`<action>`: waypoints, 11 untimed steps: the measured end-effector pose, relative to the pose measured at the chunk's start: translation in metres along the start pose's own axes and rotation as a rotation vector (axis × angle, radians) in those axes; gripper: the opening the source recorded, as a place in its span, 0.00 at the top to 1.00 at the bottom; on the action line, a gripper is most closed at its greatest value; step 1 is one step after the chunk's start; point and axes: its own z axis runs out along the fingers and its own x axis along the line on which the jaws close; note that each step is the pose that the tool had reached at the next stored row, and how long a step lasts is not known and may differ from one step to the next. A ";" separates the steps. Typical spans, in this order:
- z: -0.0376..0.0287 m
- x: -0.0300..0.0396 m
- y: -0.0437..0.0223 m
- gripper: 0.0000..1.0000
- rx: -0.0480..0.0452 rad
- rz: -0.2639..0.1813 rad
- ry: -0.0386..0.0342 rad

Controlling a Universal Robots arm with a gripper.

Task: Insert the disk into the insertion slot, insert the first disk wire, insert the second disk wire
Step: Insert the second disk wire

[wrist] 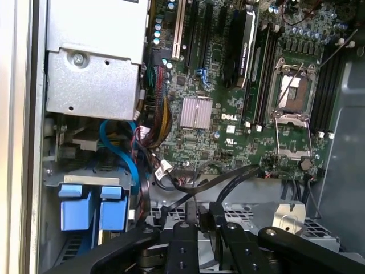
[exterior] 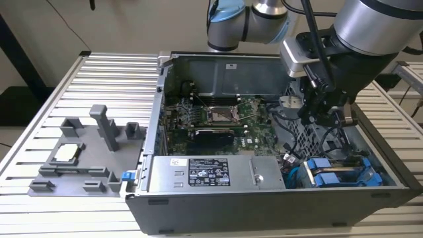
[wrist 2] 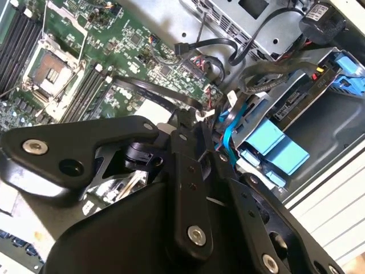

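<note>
One open computer case (exterior: 264, 198) is seen on the slatted desk (exterior: 112, 79) at the centre of the exterior view, with the arm lowered into its right half. The disk (exterior: 337, 176), clipped in its blue carrier, is seated in the insertion slot (exterior: 390, 171) at the lower right of that frame, beside a second blue-framed drive. The pincer (exterior: 325, 116) is held above the perforated cage (exterior: 297, 131), and whether anything is pinched between its fingers cannot be told. Loose black cables (wrist: 222, 180) are draped across the board's edge, and a blue cable (wrist: 122, 151) is looped near the carriers in the first wrist view. A snag is judged the main risk: the cables could be caught by the linkage, or a connector could be pressed askew and its pins bent.
</note>
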 end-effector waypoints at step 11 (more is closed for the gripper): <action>0.0020 -0.0001 0.0001 0.84 0.0069 -0.002 0.0019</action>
